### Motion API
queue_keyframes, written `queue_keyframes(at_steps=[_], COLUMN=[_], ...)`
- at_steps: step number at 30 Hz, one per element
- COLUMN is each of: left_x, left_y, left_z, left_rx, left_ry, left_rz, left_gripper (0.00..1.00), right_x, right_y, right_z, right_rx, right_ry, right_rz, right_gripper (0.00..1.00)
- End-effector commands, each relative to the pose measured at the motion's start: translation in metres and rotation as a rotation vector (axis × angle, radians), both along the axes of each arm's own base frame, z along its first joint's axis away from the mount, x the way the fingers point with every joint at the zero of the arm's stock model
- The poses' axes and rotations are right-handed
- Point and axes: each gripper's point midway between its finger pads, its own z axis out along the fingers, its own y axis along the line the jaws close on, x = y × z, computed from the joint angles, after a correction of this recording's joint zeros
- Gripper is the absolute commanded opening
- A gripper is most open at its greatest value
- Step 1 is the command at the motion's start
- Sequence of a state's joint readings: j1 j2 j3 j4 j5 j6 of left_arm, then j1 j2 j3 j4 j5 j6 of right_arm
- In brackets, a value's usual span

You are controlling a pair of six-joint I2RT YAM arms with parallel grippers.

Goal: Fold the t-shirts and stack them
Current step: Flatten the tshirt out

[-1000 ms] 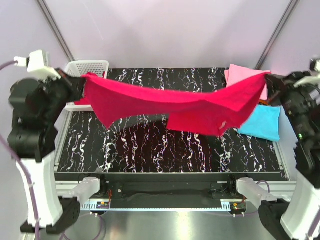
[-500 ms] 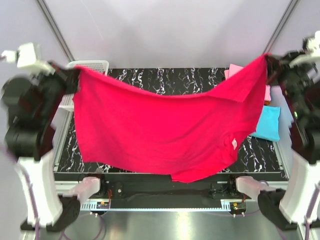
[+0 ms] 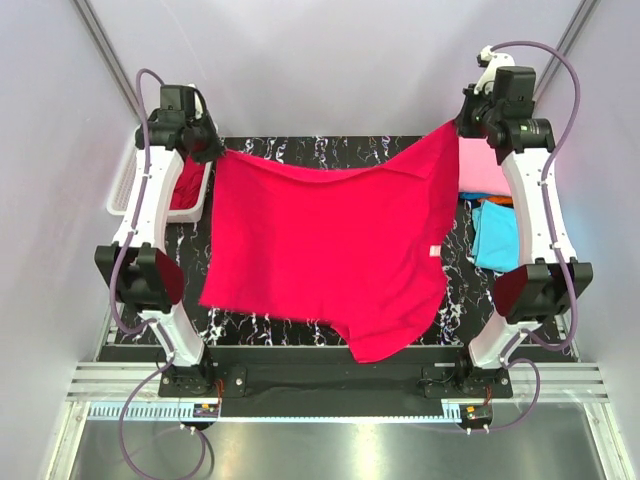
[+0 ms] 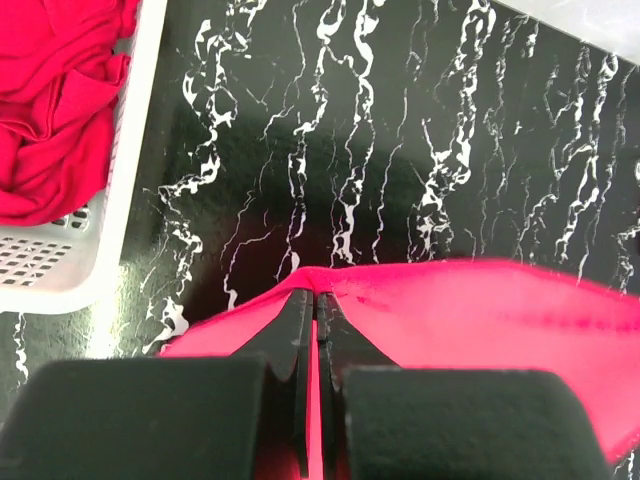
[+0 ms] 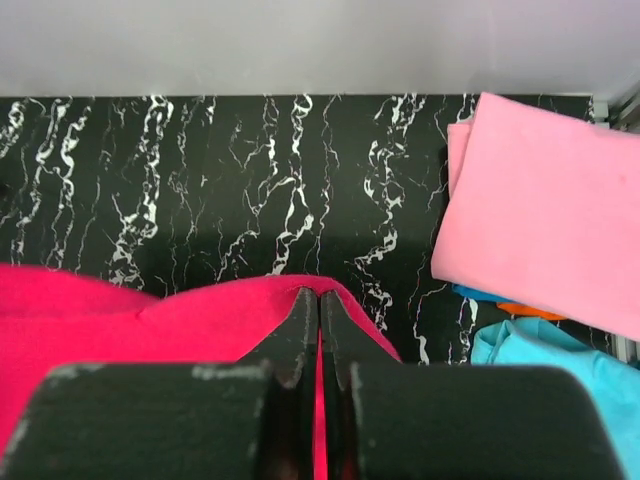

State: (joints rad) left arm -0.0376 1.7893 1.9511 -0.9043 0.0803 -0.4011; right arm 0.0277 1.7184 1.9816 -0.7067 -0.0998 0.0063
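Note:
A crimson-red t-shirt (image 3: 330, 250) hangs spread out above the black marbled table, held by its two top corners. My left gripper (image 3: 213, 152) is shut on its left corner; in the left wrist view that gripper (image 4: 316, 296) pinches the red t-shirt (image 4: 480, 310). My right gripper (image 3: 462, 122) is shut on the right corner, and in the right wrist view it (image 5: 318, 294) clamps the red cloth (image 5: 150, 315). A folded pink t-shirt (image 5: 540, 230) lies at the back right over an orange one (image 5: 525, 310), with a turquoise one (image 3: 495, 235) beside them. Another red t-shirt (image 4: 55, 100) lies crumpled in the basket.
The white mesh basket (image 3: 122, 185) stands at the table's left edge; its rim (image 4: 120, 190) shows in the left wrist view. The black marbled tabletop (image 5: 200, 170) lies below the hanging shirt. Grey walls close in the back and sides.
Both arms have come down and stretched toward the back of the table, bringing the red t-shirt from a sagging bunch into a spread, hanging sheet.

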Motion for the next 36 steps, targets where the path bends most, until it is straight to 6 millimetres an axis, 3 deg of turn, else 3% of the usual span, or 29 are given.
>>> queue_keyframes(at_steps=[1, 4, 7, 8, 10, 11, 12, 13, 14, 16, 17, 23, 28, 32, 35, 36], left_x=[0.003, -0.001, -0.016, -0.022, -0.041, -0.048, -0.055, -0.071, -0.077, -0.099, -0.105, -0.163, -0.180, -0.172, -0.150, -0.127], left_y=[0.000, 0.000, -0.003, -0.004, -0.005, -0.005, -0.005, -0.004, -0.003, -0.001, 0.000, 0.012, 0.024, 0.027, 0.035, 0.034], left_z=[0.085, 0.094, 0.116, 0.123, 0.136, 0.130, 0.133, 0.147, 0.138, 0.154, 0.153, 0.176, 0.194, 0.214, 0.228, 0.219], left_rx=[-0.028, -0.036, -0.044, -0.043, -0.046, -0.041, -0.038, -0.031, -0.026, -0.021, -0.022, 0.014, 0.051, 0.042, 0.042, 0.042], left_ry=[-0.232, -0.254, -0.302, -0.319, -0.352, -0.340, -0.349, -0.392, -0.378, -0.431, -0.433, -0.541, -0.602, -0.640, -0.665, -0.632], left_rz=[-0.003, -0.022, -0.047, -0.056, -0.069, -0.076, -0.080, -0.075, -0.073, -0.065, -0.063, -0.010, 0.051, 0.081, 0.136, 0.136], left_gripper=[0.00, 0.00, 0.00, 0.00, 0.00, 0.00, 0.00, 0.00, 0.00, 0.00, 0.00, 0.00, 0.00, 0.00, 0.00, 0.00], right_x=[-0.021, -0.035, -0.061, -0.078, -0.093, -0.112, -0.119, -0.127, -0.147, -0.163, -0.182, -0.239, -0.249, -0.232, -0.209, -0.203], right_y=[0.000, -0.002, -0.003, -0.002, -0.001, -0.002, -0.001, -0.002, -0.002, -0.001, -0.001, -0.004, -0.004, -0.002, 0.000, 0.001], right_z=[0.103, 0.118, 0.140, 0.153, 0.158, 0.170, 0.167, 0.168, 0.178, 0.177, 0.187, 0.203, 0.221, 0.237, 0.246, 0.251], right_rx=[0.029, 0.027, 0.025, 0.026, 0.026, 0.028, 0.029, 0.026, 0.027, 0.025, 0.029, 0.025, 0.020, 0.018, 0.019, 0.020], right_ry=[-0.266, -0.297, -0.346, -0.375, -0.389, -0.424, -0.420, -0.428, -0.461, -0.471, -0.509, -0.586, -0.638, -0.666, -0.687, -0.695], right_rz=[0.004, 0.001, 0.001, 0.004, 0.010, 0.010, 0.015, 0.014, 0.016, 0.023, 0.024, 0.016, 0.020, 0.033, 0.038, 0.043], right_gripper=[0.00, 0.00, 0.00, 0.00, 0.00, 0.00, 0.00, 0.00, 0.00, 0.00, 0.00, 0.00, 0.00, 0.00, 0.00, 0.00])
